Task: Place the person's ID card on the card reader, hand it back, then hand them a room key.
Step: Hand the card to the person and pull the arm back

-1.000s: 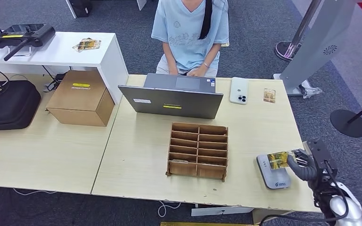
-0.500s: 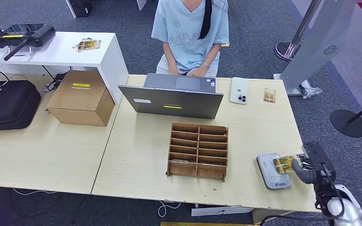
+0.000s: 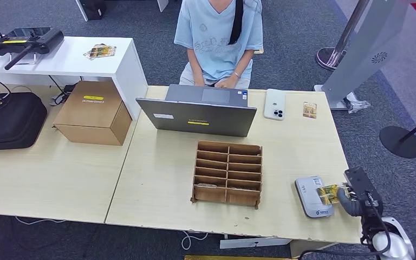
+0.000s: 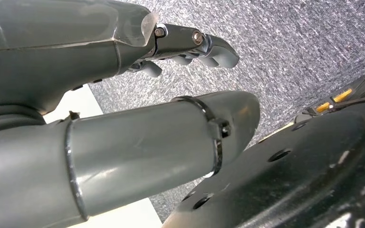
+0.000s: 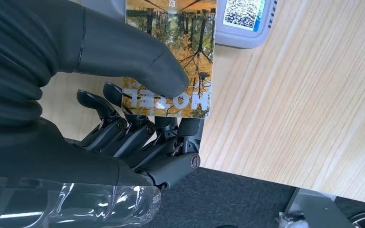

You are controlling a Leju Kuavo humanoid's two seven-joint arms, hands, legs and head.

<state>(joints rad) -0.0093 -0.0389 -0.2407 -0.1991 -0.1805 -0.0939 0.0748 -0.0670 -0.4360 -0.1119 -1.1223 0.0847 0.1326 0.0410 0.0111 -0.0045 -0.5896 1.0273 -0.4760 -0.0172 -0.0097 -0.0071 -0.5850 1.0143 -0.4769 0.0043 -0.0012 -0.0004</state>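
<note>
On our table (image 3: 157, 184), the laptop (image 3: 197, 116) stands beyond the wooden organizer (image 3: 227, 173), toward the seated person (image 3: 219, 40). Right of the organizer lies the card reader (image 3: 313, 196); just past its right edge our right hand (image 3: 348, 197) pinches the ID card (image 5: 171, 57), printed "HOTEL". Our left hand (image 4: 190, 45) hangs with fingers curled, holding nothing.

Right robot hand (image 3: 345, 195), thumb and fingers pinched together.
</note>
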